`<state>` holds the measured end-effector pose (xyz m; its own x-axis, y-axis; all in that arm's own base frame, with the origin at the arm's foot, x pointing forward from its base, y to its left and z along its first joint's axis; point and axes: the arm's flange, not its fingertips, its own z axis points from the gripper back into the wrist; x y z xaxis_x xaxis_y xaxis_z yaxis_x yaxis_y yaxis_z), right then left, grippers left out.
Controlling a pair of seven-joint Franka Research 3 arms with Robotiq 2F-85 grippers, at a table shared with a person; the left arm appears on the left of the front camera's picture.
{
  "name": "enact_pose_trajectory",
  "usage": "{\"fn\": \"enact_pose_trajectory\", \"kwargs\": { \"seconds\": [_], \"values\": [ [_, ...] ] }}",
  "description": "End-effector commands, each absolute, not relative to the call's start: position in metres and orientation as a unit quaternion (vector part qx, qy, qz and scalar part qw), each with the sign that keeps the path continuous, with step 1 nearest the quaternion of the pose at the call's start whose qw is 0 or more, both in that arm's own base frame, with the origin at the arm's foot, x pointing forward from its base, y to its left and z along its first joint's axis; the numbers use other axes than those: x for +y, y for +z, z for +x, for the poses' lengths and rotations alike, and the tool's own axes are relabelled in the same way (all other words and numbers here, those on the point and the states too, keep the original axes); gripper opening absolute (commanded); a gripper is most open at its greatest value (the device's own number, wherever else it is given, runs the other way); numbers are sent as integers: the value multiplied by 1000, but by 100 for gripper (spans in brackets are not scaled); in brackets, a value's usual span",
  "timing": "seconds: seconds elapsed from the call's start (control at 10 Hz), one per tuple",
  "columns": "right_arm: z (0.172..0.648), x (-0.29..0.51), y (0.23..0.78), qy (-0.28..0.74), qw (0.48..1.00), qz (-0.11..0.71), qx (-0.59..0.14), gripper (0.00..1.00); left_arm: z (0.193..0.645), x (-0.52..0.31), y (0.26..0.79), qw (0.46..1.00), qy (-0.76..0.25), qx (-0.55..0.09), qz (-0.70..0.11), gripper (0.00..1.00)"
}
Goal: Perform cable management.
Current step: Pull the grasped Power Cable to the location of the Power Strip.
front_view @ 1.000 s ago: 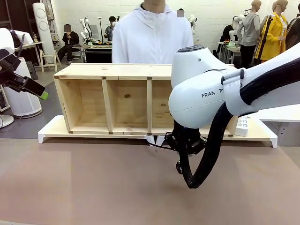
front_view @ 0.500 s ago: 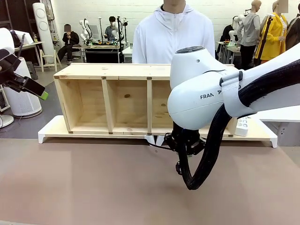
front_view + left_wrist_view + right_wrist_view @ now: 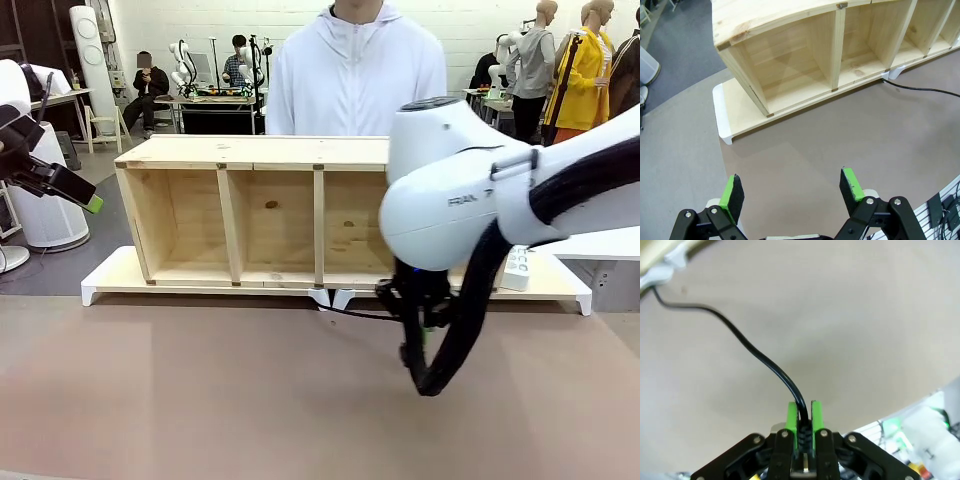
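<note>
One cable (image 3: 755, 352), two pincers (image 3: 790, 181) (image 3: 803, 409), maybe one strip (image 3: 517, 268)

A low board (image 3: 110, 278) lies across the far side of the bench (image 3: 200, 400), and a shelf unit (image 3: 250, 152) with four compartments side by side stands on it. A person (image 3: 358, 70) stands behind the unit. A power strip (image 3: 517, 268) sits on the board's right end, beside the unit. The cable (image 3: 360, 315) comes from under the board's front edge near the middle and runs right over the bench, ending between the fingers of the right pincer (image 3: 803, 412), before the right compartment. The left pincer (image 3: 792, 187) hangs off the unit's left end.
</note>
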<state>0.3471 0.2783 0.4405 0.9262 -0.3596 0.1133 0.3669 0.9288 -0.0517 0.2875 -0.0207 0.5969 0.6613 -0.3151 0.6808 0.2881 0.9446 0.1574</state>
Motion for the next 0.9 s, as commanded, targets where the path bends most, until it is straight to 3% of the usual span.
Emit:
{"fn": "enact_pose_trajectory", "kwargs": {
  "seconds": [0.0, 0.4, 0.8],
  "values": [
    [339, 210, 445, -227, 972, -43, -33, 14, 290, -20, 597, 909, -165, -382, 20, 100],
    [347, 118, 452, -281, 958, -55, -33, 14, 290, -20, 597, 909, -165, -382, 20, 100],
    [392, 46, 474, -295, 950, -67, -72, 14, 290, -20, 597, 909, -165, -382, 20, 100]
  ]
}}
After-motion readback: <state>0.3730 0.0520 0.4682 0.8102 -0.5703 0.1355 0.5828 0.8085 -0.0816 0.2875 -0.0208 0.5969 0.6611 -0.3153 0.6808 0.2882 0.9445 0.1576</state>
